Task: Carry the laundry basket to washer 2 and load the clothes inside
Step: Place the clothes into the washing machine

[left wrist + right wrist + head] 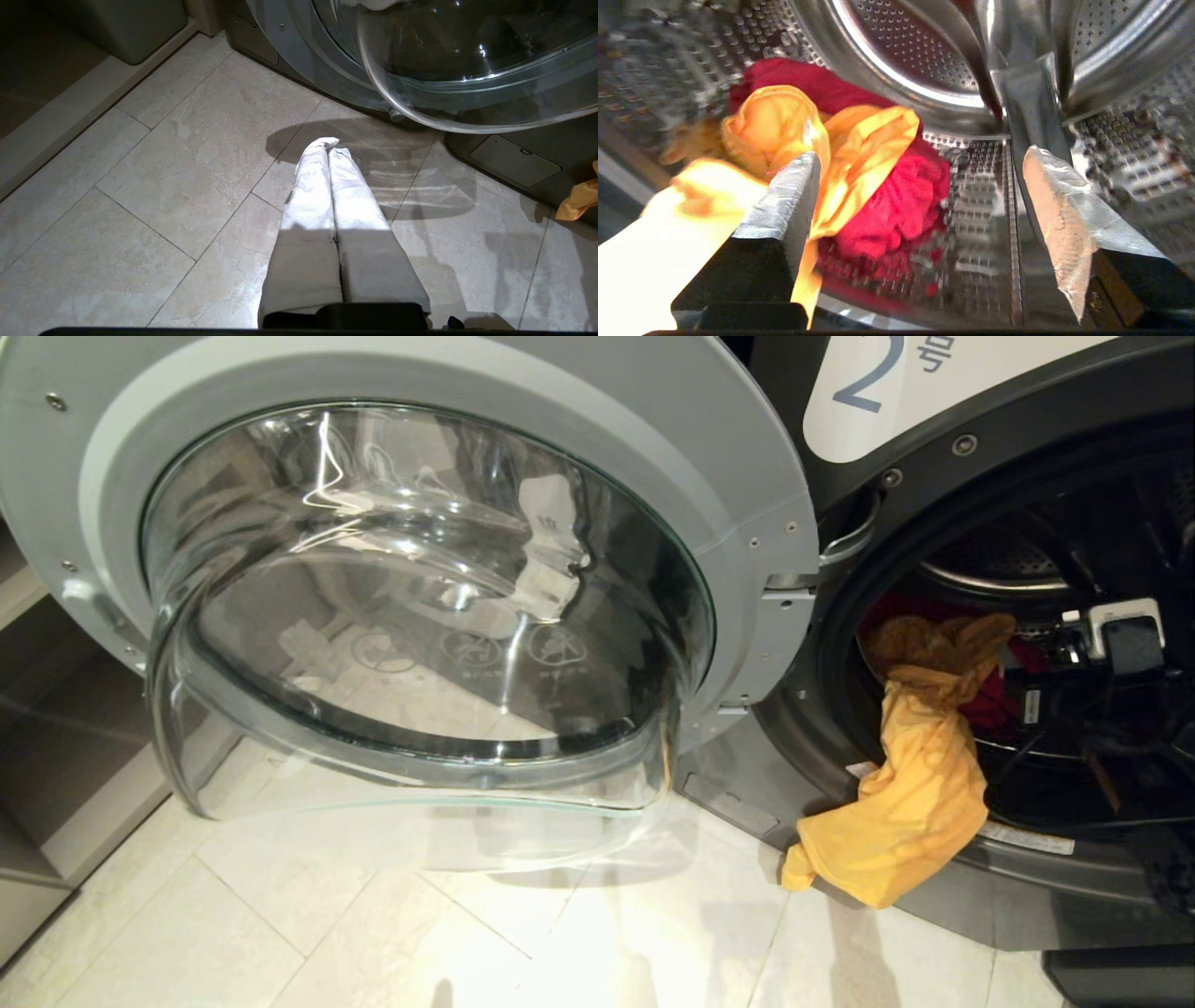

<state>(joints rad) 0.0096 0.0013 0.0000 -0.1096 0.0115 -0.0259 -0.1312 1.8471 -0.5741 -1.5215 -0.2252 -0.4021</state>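
Washer 2 [934, 392] door [420, 597] standing open. Red garment [896, 205] lying in drum [971, 289]. Yellow garment [920, 784] half in, hanging over door sill toward floor [373, 933]. Right gripper [920, 186] inside drum, jaws spread wide, holding nothing. Left gripper [329, 144] closed, empty, hanging over floor. Remaining, by judgement: pushing yellow garment fully in. Basket not in view.

Yellow garment [920, 784] draped over washer 2's [934, 392] sill

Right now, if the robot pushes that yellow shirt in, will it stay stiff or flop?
Probably flop: the yellow shirt droops over the washer rim in soft folds. It looks light and thin, so it may slide back out. The open right gripper isn't holding it.
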